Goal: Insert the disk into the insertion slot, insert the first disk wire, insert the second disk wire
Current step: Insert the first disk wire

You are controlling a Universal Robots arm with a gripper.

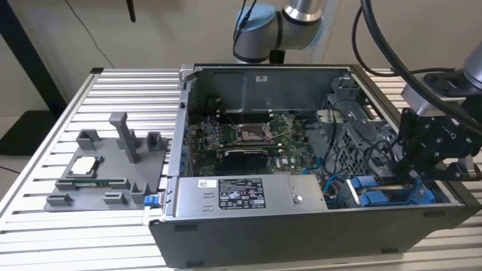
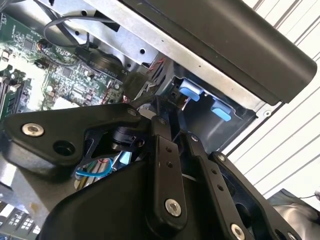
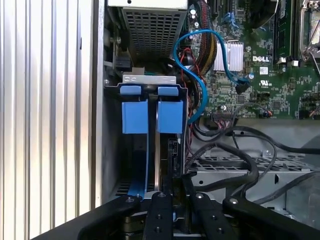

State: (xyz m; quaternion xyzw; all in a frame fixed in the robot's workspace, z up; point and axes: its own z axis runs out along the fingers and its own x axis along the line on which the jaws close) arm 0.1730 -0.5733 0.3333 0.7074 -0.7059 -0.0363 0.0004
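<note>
Currently the disk (image 3: 170, 117) sits in the insertion slot (image 3: 112, 145), the gripper (image 3: 176, 187) over it; wiring status unconfirmed.

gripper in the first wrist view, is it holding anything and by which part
Cannot be told. The gripper sits at one end of the disk, opposite its blue tabs, but whether it is clamped on it is not visible.

Count: 1 open computer case (image 1: 301, 237) on 1 slatted bench (image 1: 45, 237). Inside the case: 1 motherboard (image 1: 249, 135), 1 silver power supply box (image 1: 249, 195), 1 finned heat sink (image 3: 228, 55), and 2 blue tabs (image 3: 135, 116) side by side at the drive bay. Outside the case, on the exterior view's left of it: 1 grey fixture plate (image 1: 139, 175).
</note>
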